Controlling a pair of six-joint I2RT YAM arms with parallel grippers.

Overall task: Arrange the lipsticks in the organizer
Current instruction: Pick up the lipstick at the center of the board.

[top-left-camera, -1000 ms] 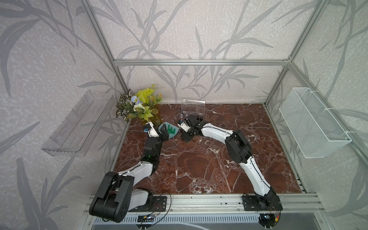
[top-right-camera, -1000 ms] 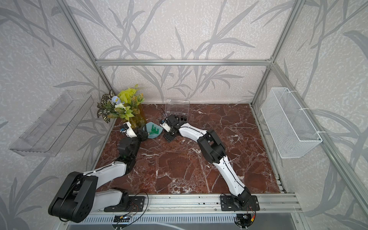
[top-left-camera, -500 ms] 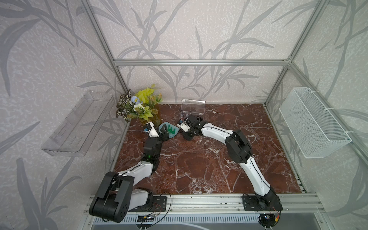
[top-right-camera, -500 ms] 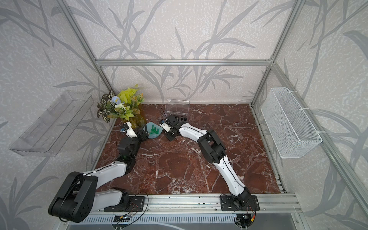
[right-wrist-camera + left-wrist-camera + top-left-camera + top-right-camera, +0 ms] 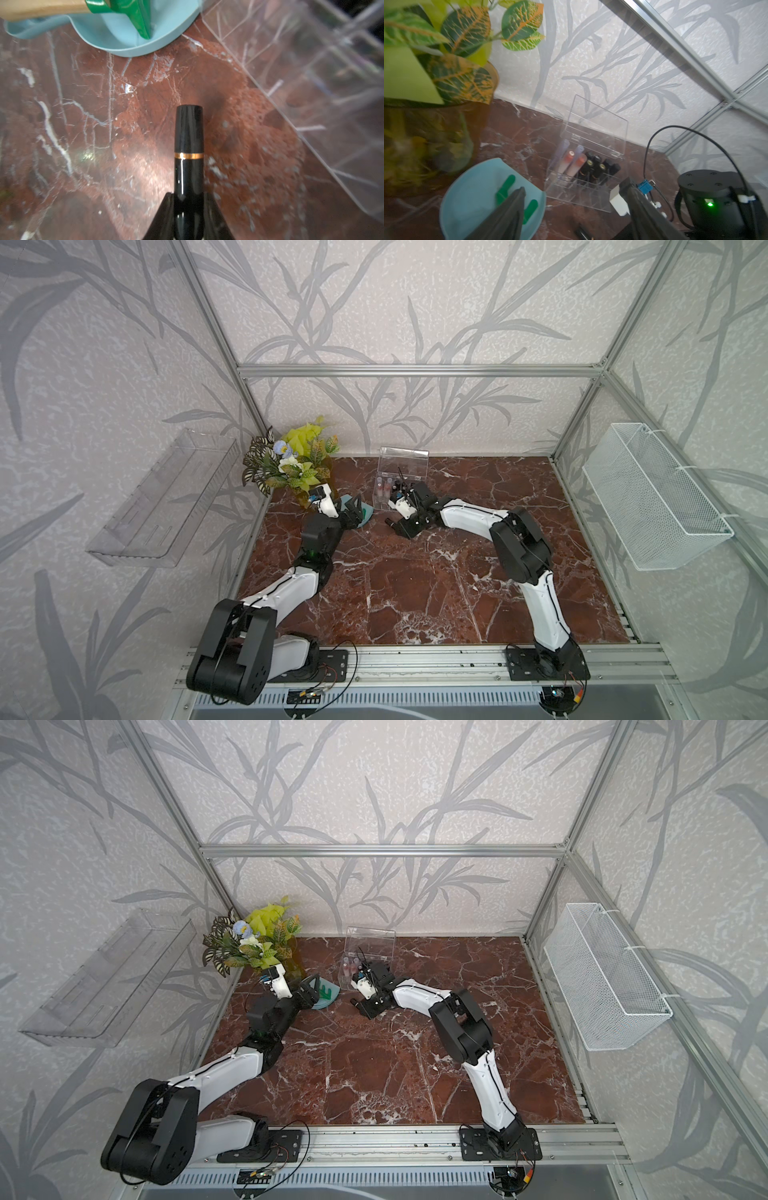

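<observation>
The marble table point(image 5: 415, 580) carries everything at its far edge; a leafy plant point(image 5: 291, 460) in an amber vase stands far left; the clear organizer point(image 5: 571, 195) sits far centre with its lid tipped up, pink tubes point(image 5: 566, 164), a lavender tube point(image 5: 560, 151) and black tubes point(image 5: 593, 168) standing in its far rows, the near rows seemingly free; left of it, a blue dish point(image 5: 473, 197) holds a green toy rake point(image 5: 137, 12).

The left gripper point(image 5: 574, 187) hangs over the dish, jaws spread wide, empty; the right gripper point(image 5: 188, 199), the nearer to the organizer, is clamped on a black lipstick point(image 5: 188, 145) with a gold band.

That lipstick lies nearly level, low over the marble, cap pointing left; the organizer is just beyond it, so it likely needs tilting upright first.
</observation>
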